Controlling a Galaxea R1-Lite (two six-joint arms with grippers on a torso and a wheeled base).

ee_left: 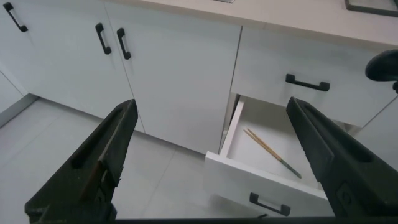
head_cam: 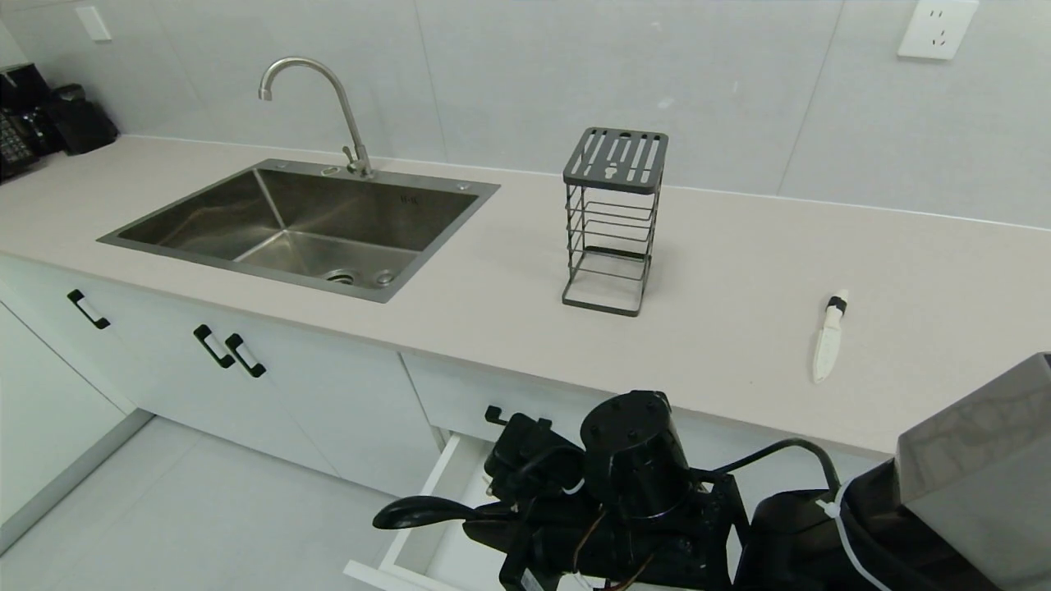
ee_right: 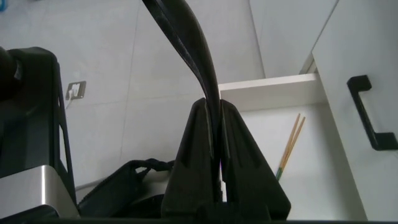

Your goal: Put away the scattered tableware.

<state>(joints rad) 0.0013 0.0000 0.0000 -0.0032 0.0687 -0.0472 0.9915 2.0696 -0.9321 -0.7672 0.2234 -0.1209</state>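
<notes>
A black spoon (ee_right: 186,43) is clamped by its handle in my right gripper (ee_right: 214,109), which is shut on it. In the head view the spoon (head_cam: 427,510) hangs over the open white drawer (head_cam: 410,533) below the counter. A pair of chopsticks (ee_left: 273,152) lies inside that drawer (ee_left: 249,180), also seen as chopsticks (ee_right: 289,146) in the right wrist view. My left gripper (ee_left: 211,106) is open and holds nothing, in front of the drawer. A white knife (head_cam: 829,335) with a black band lies on the counter at the right.
A dark wire knife rack (head_cam: 612,222) stands mid-counter. A steel sink (head_cam: 205,246) with a faucet (head_cam: 328,98) is at the left. Black appliances (head_cam: 49,119) sit in the far left corner. Cabinet doors with black handles (head_cam: 230,351) are left of the drawer.
</notes>
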